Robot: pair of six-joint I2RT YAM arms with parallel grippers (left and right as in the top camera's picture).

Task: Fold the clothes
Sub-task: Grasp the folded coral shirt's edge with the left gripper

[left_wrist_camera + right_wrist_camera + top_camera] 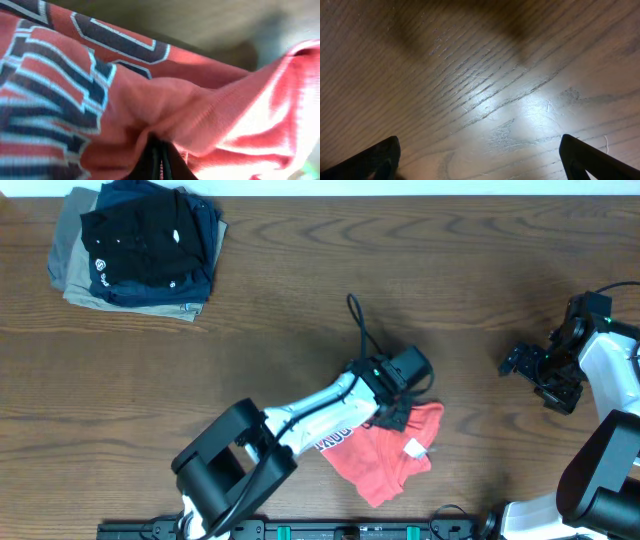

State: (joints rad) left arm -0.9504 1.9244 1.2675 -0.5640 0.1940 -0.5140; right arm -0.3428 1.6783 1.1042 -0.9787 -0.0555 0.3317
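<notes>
T-shirt [392, 462] in left gripper [393, 418]

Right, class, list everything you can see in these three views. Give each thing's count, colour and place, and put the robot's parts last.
T-shirt: one, coral-red with navy, white-edged lettering, crumpled at bottom centre of the overhead view.
label: one, white, on the T-shirt's right part.
black garment: one, black, folded, on top of the pile at top left.
navy garment: one, navy, folded, under the black one.
grey garment: one, grey, folded, at the bottom of the pile.
table: one, brown wood grain, under everything.
left gripper: one, black, shut on the T-shirt's cloth.
right gripper: one, black, open, over bare table at the right.
</notes>
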